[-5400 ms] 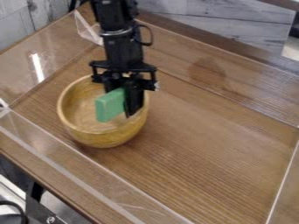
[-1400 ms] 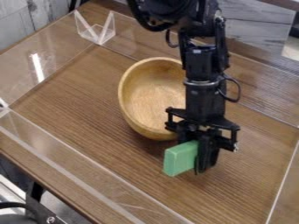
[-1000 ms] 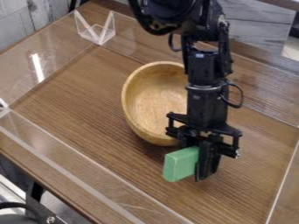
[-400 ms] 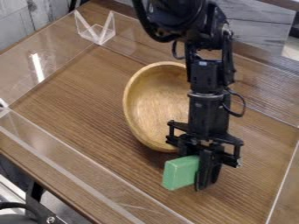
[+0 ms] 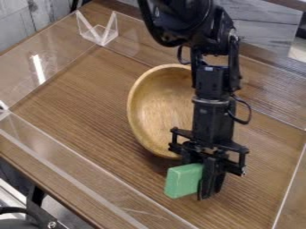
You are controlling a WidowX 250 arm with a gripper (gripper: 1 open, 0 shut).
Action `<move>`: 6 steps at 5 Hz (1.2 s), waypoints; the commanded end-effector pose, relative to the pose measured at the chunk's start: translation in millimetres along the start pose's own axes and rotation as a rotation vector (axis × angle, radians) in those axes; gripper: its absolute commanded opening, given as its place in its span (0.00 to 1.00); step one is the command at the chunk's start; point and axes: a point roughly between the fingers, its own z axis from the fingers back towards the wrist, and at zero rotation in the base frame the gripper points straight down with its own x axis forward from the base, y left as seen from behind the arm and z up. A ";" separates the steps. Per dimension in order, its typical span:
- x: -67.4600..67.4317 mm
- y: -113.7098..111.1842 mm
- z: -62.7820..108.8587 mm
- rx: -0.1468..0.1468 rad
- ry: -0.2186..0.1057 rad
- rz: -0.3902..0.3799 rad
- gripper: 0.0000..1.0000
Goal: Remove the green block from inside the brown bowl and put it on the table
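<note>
Here the tabletop (image 5: pixel 84 107) fills most of the view: brown wood grain with a glossy sheen, closed in by clear plastic walls (image 5: pixel 72 192) that run along its near and left edges. A small clear plastic piece (image 5: pixel 98 27) with angled sides stands near the far left corner.

The black robot arm (image 5: pixel 203 63) comes down from the top of the view, over the right side of the bowl, with cables bunched around its upper part. It ends low over the tabletop in front of the bowl.

The brown bowl (image 5: pixel 158 103) sits about mid-table, a round, light tan wooden dish with a thick smooth rim. Its inside looks bare, and it appears tipped, its hollow facing up and to the left, though the arm hides its right side.

The pincer (image 5: pixel 210 183) points downward, its black fingers clenched on the green block (image 5: pixel 184 179). The block is outside the bowl, just in front of its near rim, at the pincer's left side as seen here. It is a small, flat, bright green rectangle, held on edge with a broad face toward the camera. Its lower edge is at or just above the tabletop; I cannot tell whether it touches the wood.
</note>
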 end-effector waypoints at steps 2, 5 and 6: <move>-1.5 -5.0 3.7 -0.001 0.010 -0.012 0.00; -3.9 -5.8 4.6 -0.001 0.050 -0.013 0.00; -4.9 -6.2 5.3 -0.002 0.063 -0.013 0.00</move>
